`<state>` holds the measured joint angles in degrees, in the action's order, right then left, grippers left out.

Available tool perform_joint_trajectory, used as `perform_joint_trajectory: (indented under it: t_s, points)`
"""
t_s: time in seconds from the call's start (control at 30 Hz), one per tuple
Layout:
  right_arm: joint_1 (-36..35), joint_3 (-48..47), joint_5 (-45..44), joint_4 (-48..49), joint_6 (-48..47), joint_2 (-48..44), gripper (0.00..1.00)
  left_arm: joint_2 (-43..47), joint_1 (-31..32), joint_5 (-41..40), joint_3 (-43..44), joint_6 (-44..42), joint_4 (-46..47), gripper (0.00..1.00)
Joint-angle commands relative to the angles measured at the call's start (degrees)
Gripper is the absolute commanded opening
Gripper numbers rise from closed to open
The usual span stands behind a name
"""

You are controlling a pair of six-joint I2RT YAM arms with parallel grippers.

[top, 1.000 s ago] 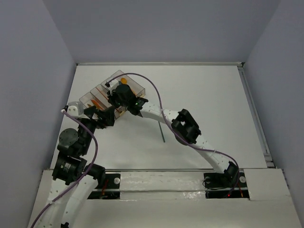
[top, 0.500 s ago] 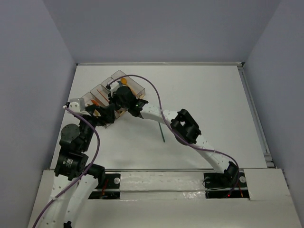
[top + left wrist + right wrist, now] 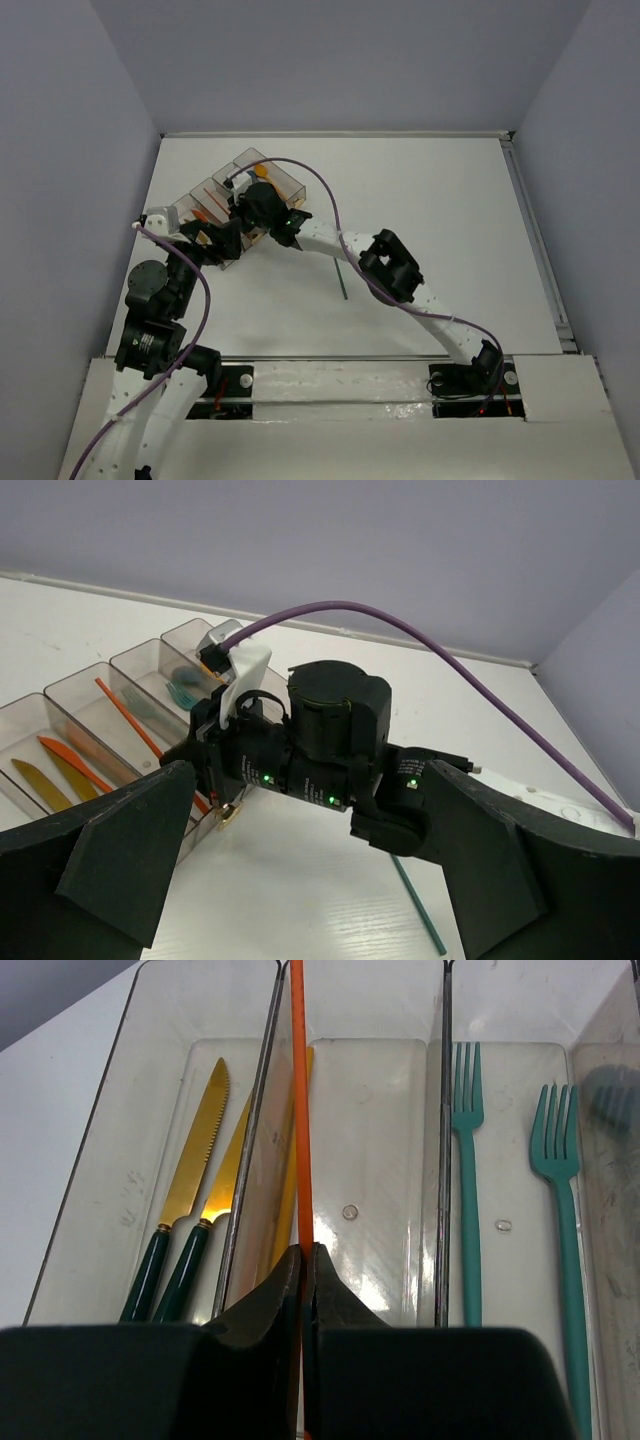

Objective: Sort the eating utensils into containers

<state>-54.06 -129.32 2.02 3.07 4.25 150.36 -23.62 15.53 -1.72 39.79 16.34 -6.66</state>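
- The left gripper (image 3: 222, 245) hovers just beside the near end of the containers (image 3: 248, 158). Its fingers (image 3: 120, 850) are spread wide with nothing between them.
- The containers, four joined clear bins, lie slantwise on the far left part of the table (image 3: 450, 200).
- Seen from the right wrist, the leftmost bin holds two knives (image 3: 195, 1160) with gold blades and dark green handles.
- The right gripper (image 3: 303, 1260) is pinched tight on an orange stick (image 3: 298, 1080), which lines up with the second bin, just right of its left wall.
- The third bin holds two teal forks (image 3: 465, 1160) side by side.
- The fourth bin shows only a blurred dark shape; I cannot tell what it is.
- A dark green stick (image 3: 342, 272) lies on the table, well apart from the bins, beneath the right arm.
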Motion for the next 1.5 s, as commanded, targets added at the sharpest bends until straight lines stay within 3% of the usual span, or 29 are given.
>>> perform_joint_trajectory:
  t_s: [0.0, 0.4, 0.63, 0.83, 1.07, 1.47]
  points:
    - [-0.34, -1.12, -0.44, 4.40, -0.91, -6.39, 0.00, -0.03, -0.41, 0.49, 1.34, -0.78, 3.05, 0.99]
    - [-0.34, 8.81, 1.32, 6.16, -0.99, -15.36, 0.00, -4.15, 1.25, -4.79, 3.97, -0.43, 1.91, 0.99]
    - [0.19, 14.35, 5.35, 8.88, 0.84, -18.09, 0.00, -3.37, 2.31, -10.93, 8.29, -2.19, 8.48, 0.99]
    - [0.19, 9.79, 9.65, 8.35, 2.60, -13.35, 0.00, -3.36, 2.31, -15.33, 5.65, -2.63, 10.26, 0.99]
    - [0.71, 4.34, 10.64, 6.51, 3.66, -7.64, 0.00, -6.17, 2.31, -15.07, 5.74, -3.42, 11.40, 0.99]
    - [0.71, 3.71, 7.74, 5.45, 3.13, -8.94, 0.00, -3.72, 2.31, -14.46, 3.01, -4.21, 12.46, 0.99]
